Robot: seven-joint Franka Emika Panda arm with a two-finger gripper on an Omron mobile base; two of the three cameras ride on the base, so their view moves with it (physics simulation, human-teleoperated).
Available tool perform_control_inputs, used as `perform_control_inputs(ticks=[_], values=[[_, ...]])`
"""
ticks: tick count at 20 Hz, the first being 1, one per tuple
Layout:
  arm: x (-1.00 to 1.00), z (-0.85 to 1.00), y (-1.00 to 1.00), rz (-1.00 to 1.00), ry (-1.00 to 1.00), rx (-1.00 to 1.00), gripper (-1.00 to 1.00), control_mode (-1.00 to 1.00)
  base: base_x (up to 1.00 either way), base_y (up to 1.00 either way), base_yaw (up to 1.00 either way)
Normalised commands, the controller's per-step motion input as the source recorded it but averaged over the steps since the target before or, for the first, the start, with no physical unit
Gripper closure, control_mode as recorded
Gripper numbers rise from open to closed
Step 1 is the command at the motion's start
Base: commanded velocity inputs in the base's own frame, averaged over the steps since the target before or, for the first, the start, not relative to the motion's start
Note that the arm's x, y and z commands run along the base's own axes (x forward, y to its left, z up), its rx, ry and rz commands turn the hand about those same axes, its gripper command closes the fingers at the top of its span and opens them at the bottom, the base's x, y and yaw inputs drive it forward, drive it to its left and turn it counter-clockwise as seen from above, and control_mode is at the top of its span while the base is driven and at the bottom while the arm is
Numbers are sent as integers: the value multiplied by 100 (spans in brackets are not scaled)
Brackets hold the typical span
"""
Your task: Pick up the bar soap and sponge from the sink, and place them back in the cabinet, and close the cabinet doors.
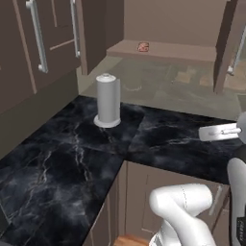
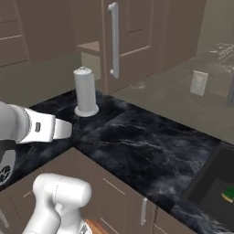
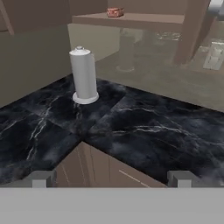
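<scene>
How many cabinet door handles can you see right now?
4: two handles at upper left, and; one on the open door at right; one low. Others may be hidden.

The arm (image 1: pixel 185 206) is glossy white, built of rounded, tube-like links with dark bands at the joints. One link (image 2: pixel 27 125) tapers to a blunt wedge and bears a small dark rectangular mark. The gripper (image 3: pixel 111 178) shows two squared grey fingertips (image 3: pixel 41 178).

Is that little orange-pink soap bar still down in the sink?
No: the bar soap lies on the shelf of the open cabinet, up above the counter, not in the sink.
</scene>
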Motion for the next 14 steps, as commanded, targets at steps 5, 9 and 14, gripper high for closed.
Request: perform_control_inputs(ticks=[5, 9, 14], values=[[0, 0, 0, 0, 0, 0, -100, 100, -96, -42, -17], [0, 0, 0, 0, 0, 0, -100, 100, -82, -40, -26], [0, 0, 0, 0, 0, 0, -100, 100, -56, -33, -27]])
